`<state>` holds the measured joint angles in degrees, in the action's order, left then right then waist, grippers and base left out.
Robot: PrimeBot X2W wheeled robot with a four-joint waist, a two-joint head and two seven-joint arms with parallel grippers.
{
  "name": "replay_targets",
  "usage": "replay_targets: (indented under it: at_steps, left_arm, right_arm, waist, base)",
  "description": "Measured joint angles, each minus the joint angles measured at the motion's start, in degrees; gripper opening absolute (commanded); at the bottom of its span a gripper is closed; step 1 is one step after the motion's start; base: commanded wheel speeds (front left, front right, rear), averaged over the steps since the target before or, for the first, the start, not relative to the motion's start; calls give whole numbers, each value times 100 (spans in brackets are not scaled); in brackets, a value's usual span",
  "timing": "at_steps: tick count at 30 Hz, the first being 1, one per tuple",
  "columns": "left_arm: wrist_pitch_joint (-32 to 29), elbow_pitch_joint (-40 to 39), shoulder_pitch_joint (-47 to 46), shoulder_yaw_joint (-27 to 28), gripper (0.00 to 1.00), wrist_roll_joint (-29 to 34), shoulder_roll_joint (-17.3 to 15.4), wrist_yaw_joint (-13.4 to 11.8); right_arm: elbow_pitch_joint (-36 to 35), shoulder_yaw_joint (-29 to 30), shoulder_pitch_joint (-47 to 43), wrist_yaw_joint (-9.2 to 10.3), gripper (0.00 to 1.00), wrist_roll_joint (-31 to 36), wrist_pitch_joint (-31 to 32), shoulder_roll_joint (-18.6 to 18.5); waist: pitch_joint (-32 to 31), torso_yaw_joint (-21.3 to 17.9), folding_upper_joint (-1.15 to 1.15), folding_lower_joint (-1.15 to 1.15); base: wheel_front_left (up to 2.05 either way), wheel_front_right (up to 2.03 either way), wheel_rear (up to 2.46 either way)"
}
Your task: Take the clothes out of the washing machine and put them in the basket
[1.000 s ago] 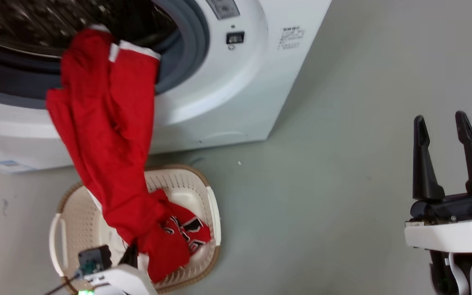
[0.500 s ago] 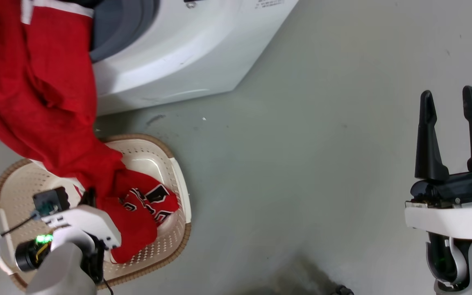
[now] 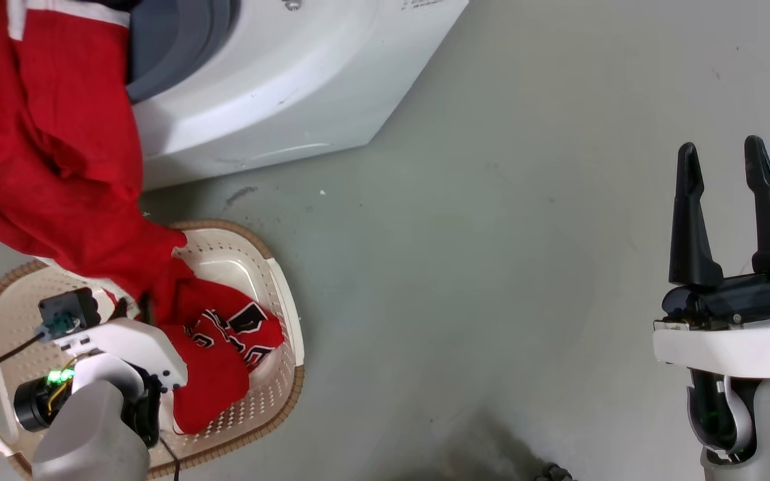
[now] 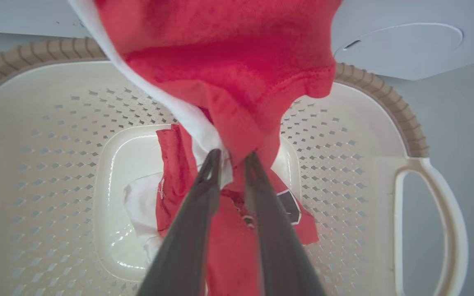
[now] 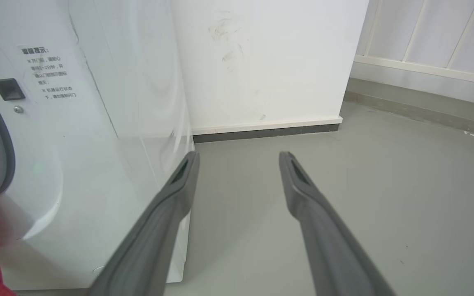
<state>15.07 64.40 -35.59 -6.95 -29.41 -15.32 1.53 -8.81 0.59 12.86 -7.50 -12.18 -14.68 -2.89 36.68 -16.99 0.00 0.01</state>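
Right wrist view: washing machine [image 5: 56,185] label [image 5: 49,74] in Chinese, barely legible

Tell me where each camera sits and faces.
Head view: from the head, down at the washing machine, the basket, floor; right hand and left forearm show.
Left wrist view: down into the basket; left hand is letting go of the clothes.
Right wrist view: toward the washing machine's side and a wall; open fingers show.
Head and left wrist views share the basket.
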Motion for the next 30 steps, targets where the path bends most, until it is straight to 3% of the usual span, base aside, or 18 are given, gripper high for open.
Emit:
replay_targets:
  at_steps: [10,21,27,30]
  left_arm:
    - [1,-725,792,274,100,314,209,31]
    - [0,-2406,1663,875,100,928,500,8]
    - [1,-3438,1806,1190,100,1339,560,127]
    - [1,-3570,1774,1222,100,1469,559,227]
  right_arm:
    - [124,80,-185,0,100,109,-13,1]
    - [1,237,-536,0,100,214,212,1]
    - [-64,275,-690,0,100,215,312,1]
    - [-85,302,-753,0,100,194,320,0]
  waist:
    - [-773,185,1,-1]
    - [-1596,552,0,-2]
    - [-1889,652,0,-2]
    - [-1967,652,0,-2]
  base:
    - [0,0,0]
    - [0,0,0]
    - [0,0,0]
    - [0,0,0]
